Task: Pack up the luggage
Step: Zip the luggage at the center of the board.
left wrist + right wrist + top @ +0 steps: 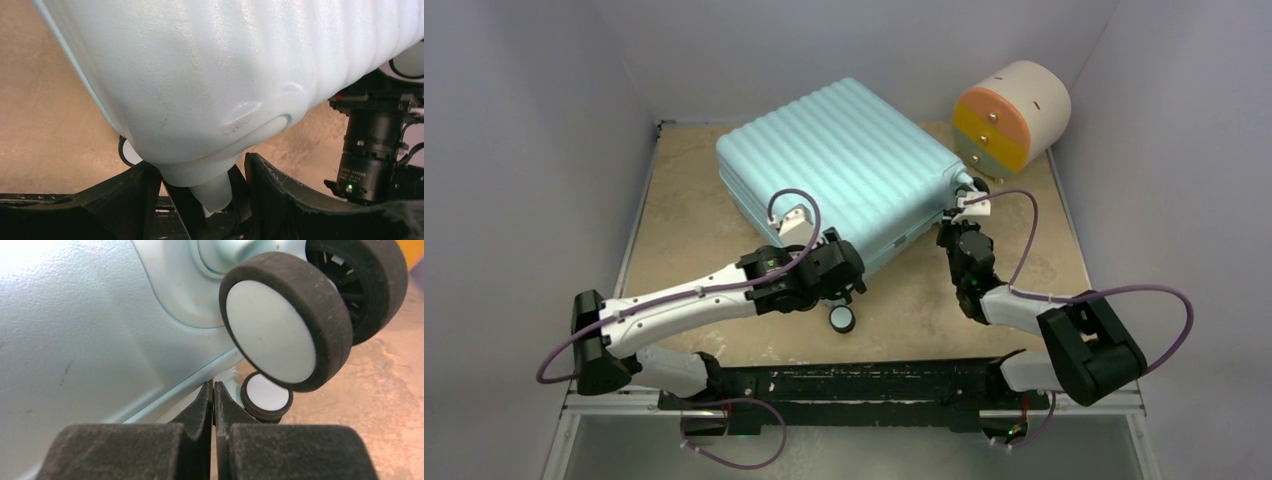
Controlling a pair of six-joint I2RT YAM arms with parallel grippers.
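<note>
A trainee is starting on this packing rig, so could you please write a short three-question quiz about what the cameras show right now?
1. True or false: the luggage lies open on the table.
2. The right hand, its fingers shut, is beside the luggage's: A) handle, B) wheels, C) zip pocket?
3. Fill in: the left hand has its fingers ____, one on either side of a pale stub at the luggage's corner.
Key: 1 false, it is closed; 2 B; 3 apart.
</note>
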